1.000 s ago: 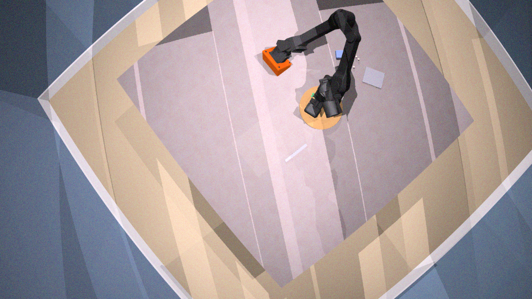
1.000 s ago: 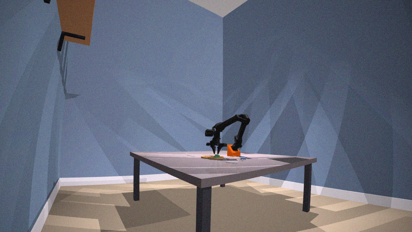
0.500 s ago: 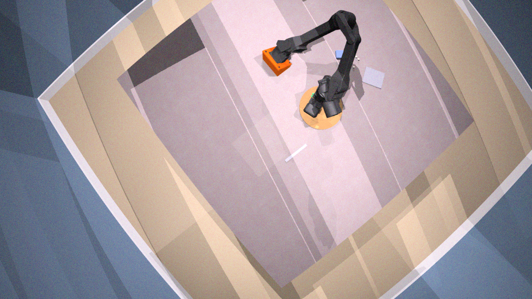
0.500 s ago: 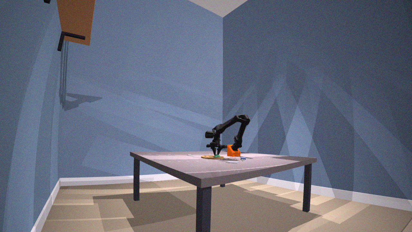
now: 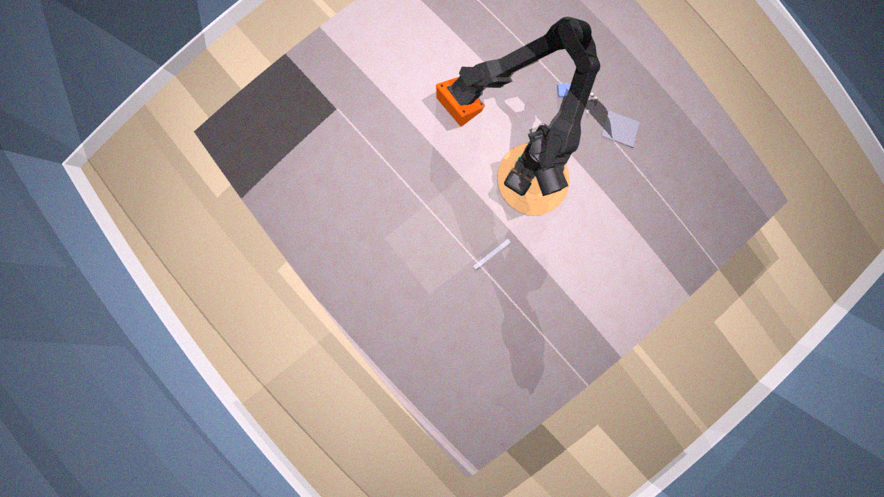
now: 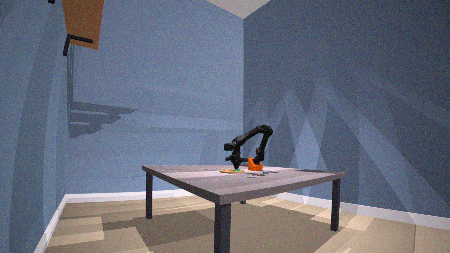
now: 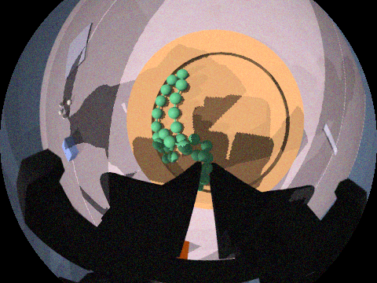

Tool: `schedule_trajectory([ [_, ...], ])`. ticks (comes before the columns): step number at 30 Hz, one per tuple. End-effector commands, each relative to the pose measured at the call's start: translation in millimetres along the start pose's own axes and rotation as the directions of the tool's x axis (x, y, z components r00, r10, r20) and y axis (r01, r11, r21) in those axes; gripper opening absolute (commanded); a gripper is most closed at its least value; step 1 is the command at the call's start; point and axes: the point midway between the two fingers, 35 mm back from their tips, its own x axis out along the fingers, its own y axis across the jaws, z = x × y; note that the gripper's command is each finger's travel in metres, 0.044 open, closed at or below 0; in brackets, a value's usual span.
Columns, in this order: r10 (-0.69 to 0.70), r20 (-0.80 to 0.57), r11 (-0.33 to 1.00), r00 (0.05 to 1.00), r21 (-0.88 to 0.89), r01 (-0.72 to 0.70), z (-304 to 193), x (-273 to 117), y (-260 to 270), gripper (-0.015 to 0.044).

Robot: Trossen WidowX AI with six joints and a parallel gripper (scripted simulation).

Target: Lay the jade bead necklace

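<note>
The round bead board [image 5: 534,207] [image 6: 222,171] [image 7: 220,39] is pale orange wood with a dark ring groove. The green jade bead necklace [image 6: 238,170] [image 7: 173,112] lies bunched on one side of it. In the wrist view, two strands run close together at the left, one along the groove's left arc. The beads tangle below them, and some lead to the fingertips. My gripper [image 6: 236,169] [image 7: 205,167] is shut on beads at the necklace's near end, low over the board's near edge. The top view shows only a speck of green; the arm hides the fingertips.
The orange arm base [image 5: 460,112] [image 6: 254,165] stands behind the gripper. A blue block [image 5: 563,90] [image 7: 70,150], small white balls [image 5: 592,96] [image 7: 64,108] and a pale flat square [image 5: 623,128] [image 7: 79,43] lie to one side, a white bar [image 5: 492,254] [image 7: 331,138] to the other.
</note>
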Motion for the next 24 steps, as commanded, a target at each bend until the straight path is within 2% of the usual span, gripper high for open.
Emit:
schedule_trajectory([
  [1,0.0,0.002,1.0,1.0,-0.003,0.0,0.7,-0.2,0.0,0.0],
  [17,0.0,0.002,1.0,1.0,-0.002,0.0,0.7,-0.7,0.0,0.0],
  [24,0.004,0.001,1.0,1.0,0.006,-0.004,-0.6,-15.2,0.5,0.0],
])
